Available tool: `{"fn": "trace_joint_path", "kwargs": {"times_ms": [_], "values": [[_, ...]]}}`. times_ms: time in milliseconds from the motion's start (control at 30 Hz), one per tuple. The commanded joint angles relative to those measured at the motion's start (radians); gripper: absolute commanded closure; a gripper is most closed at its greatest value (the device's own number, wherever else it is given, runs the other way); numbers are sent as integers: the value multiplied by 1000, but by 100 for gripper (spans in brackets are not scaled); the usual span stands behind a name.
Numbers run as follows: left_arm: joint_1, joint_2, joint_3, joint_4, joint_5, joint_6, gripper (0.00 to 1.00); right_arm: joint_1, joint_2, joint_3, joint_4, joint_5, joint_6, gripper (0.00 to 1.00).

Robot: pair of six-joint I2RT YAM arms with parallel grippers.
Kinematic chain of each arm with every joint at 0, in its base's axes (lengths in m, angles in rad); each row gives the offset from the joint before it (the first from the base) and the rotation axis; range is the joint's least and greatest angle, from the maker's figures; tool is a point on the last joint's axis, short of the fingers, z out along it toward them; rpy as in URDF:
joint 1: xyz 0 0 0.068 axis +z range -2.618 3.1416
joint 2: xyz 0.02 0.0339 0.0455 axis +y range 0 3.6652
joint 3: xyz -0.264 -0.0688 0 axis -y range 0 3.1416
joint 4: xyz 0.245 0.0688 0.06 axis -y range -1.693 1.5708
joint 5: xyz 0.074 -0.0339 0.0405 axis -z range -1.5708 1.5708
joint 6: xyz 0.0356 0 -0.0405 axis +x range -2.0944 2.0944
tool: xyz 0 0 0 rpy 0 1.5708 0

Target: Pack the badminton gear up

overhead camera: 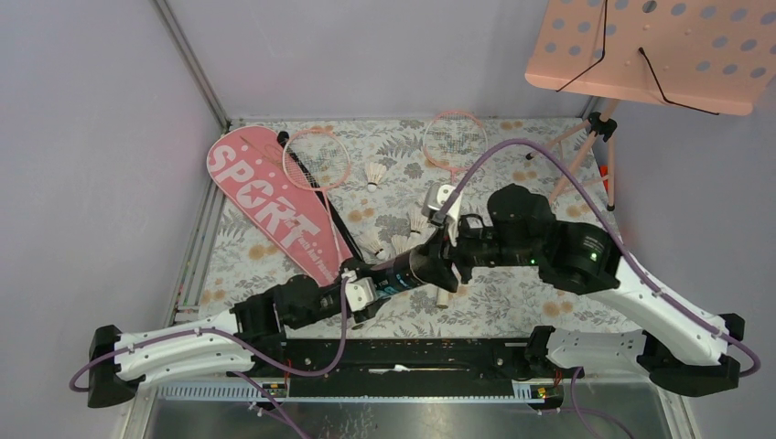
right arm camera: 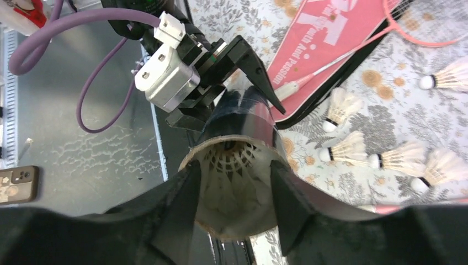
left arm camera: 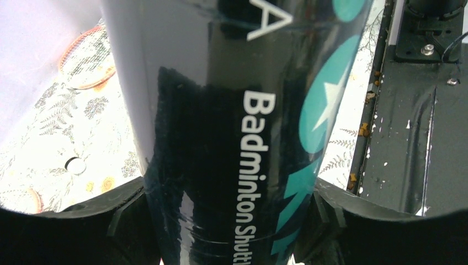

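One shuttlecock (right arm camera: 230, 165) sits inside the tube (right arm camera: 243, 117) mouth; right hand (right arm camera: 234, 175) straddles it.

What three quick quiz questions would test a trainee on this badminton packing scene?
1. True or false: the left end effector is gripping the black tube.
2. In the right wrist view, what shows inside the tube's open mouth? A) a shuttlecock B) a racket handle C) a rolled strap
3. Fill in: the large word printed on the pink cover is ____.

Key: 1 true; 2 A; 3 SPORT.
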Motion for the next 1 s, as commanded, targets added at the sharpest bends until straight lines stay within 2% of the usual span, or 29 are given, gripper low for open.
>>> {"fn": "trace_joint_path", "kwargs": {"times_ms": [0,100,133,167,200,333,433,533,667,767,900,967], "values": [[-7,-4,-3,73,-74,-73,84,6,-88,99,-6,64,9,35],[-5,-13,-5,84,-137,-87,84,6,-162,111,12,131,10,22],[-6,-21,-6,89,-164,-95,84,6,-187,105,25,164,16,17],[-6,-27,-7,90,-188,-102,84,5,-215,91,54,206,25,5],[-7,-34,-8,93,-214,-108,84,7,-241,71,71,253,32,1],[-7,-67,6,101,-419,-174,84,6,-330,-71,203,509,52,0],[-6,-101,34,112,-731,-268,86,6,-334,-147,232,650,44,1],[-7,-144,55,74,-951,-360,87,5,-252,-195,252,697,16,0],[-7,-181,103,-96,-1130,-508,86,-11,-63,-166,230,569,-31,0],[-6,-180,130,-228,-1206,-613,86,-52,104,-104,211,350,-87,0],[-6,-187,164,-410,-1243,-752,87,-102,329,7,136,80,-341,0],[-6,-205,167,-457,-1238,-793,87,-120,455,60,97,-3,-505,0]]}}
